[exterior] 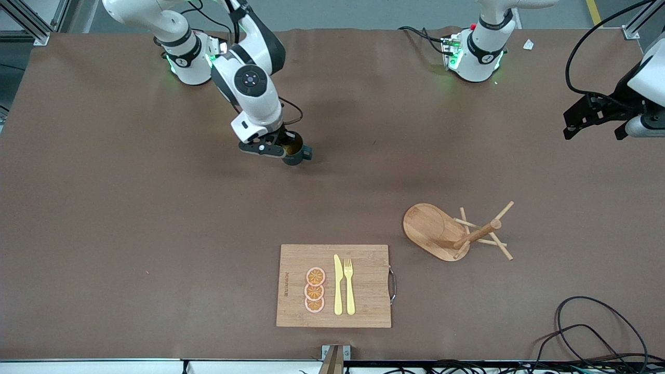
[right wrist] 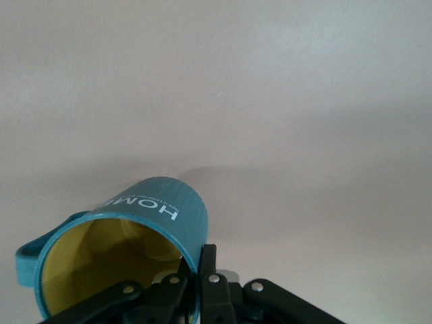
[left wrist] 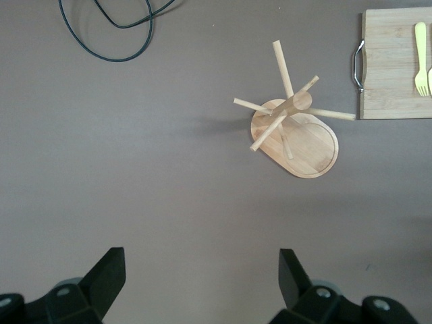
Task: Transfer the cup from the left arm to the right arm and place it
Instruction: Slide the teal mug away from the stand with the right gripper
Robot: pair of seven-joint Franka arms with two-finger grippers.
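Where the right gripper (exterior: pixel 279 148) meets the cup (exterior: pixel 296 150), its fingers are closed on the rim, one inside the mouth and one outside, as the right wrist view confirms. The cup (right wrist: pixel 135 250) is dark teal with ribbed sides, a looped handle and a yellowish inside. White lettering on its wall reads "HOM", the rest being cut off by the curve; a line of smaller print beneath it is too small to read. In the front view the cup hangs from the gripper over the bare brown table (exterior: pixel 130 208), toward the right arm's end; whether its base touches the surface cannot be told.

At the left arm's end, the left gripper (exterior: pixel 597 122) hovers over the table with its fingers (left wrist: pixel 101 277) spread wide and nothing between them. That arm waits.

Nearer the front camera lies a wooden cutting board (exterior: pixel 332 285) with a metal handle; a dark imprint along one edge is not legible. On it rest three orange slices (exterior: pixel 315 290), a yellow knife (exterior: pixel 338 284) and a yellow fork (exterior: pixel 349 285), side by side. A wooden peg rack (exterior: pixel 457 231) stands beside the board, toward the left arm's end. Black cables (exterior: pixel 587 332) lie at the table's near corner.
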